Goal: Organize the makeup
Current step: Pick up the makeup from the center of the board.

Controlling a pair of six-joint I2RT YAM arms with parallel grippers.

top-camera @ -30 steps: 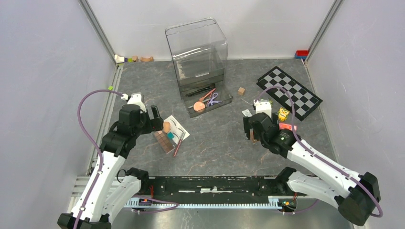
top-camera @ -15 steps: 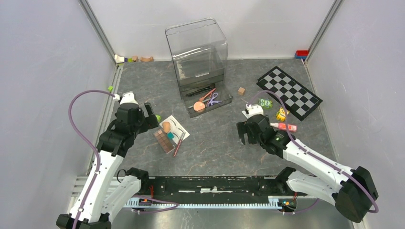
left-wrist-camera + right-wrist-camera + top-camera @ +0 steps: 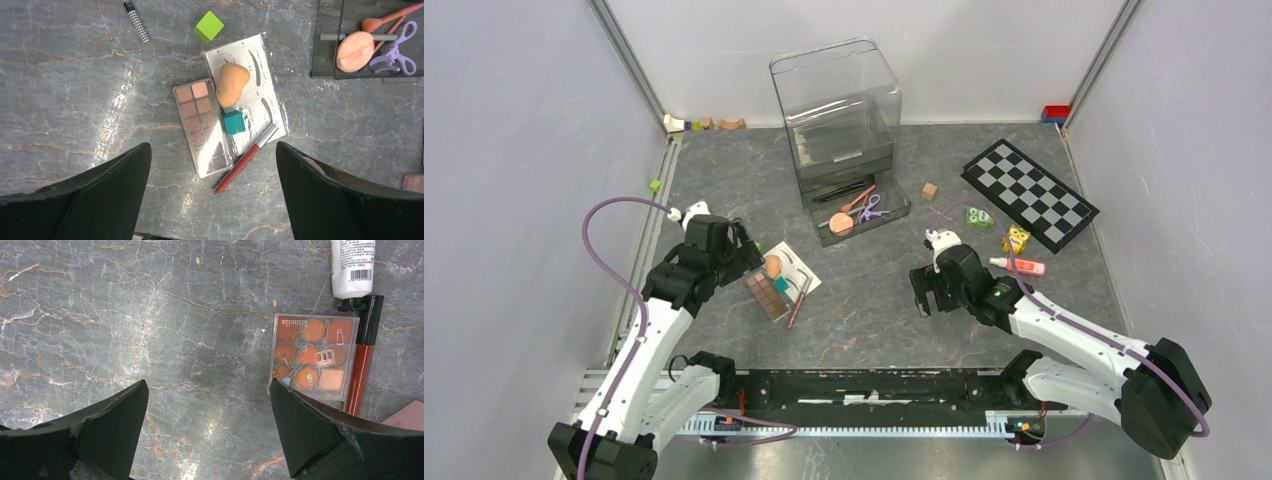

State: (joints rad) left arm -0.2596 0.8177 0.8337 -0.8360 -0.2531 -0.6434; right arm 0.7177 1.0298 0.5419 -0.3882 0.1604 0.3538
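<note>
A brown eyeshadow palette (image 3: 202, 127), a peach sponge (image 3: 231, 84) on a white eyebrow card (image 3: 255, 55) and a red pencil (image 3: 245, 159) lie together below my left gripper (image 3: 212, 150), which hangs open above them. The same cluster (image 3: 779, 280) shows in the top view, just right of that gripper (image 3: 742, 245). My right gripper (image 3: 208, 385) is open over bare table; an orange palette (image 3: 314, 356), a red gloss tube (image 3: 362, 367) and a white tube (image 3: 353, 265) lie to its right. A pink tube (image 3: 1019, 265) lies further right.
A clear organizer box (image 3: 836, 110) stands at the back, its open drawer (image 3: 894, 215) holding a pink compact (image 3: 355, 51), lilac scissors (image 3: 397, 50) and brushes. A teal cube (image 3: 233, 122) sits on the card, a green cube (image 3: 208, 26) beside it. A checkerboard (image 3: 1029, 193) lies back right.
My right gripper has moved left and toward the near edge, away from the pink tube. The left gripper has come down slightly. Both stay open.
</note>
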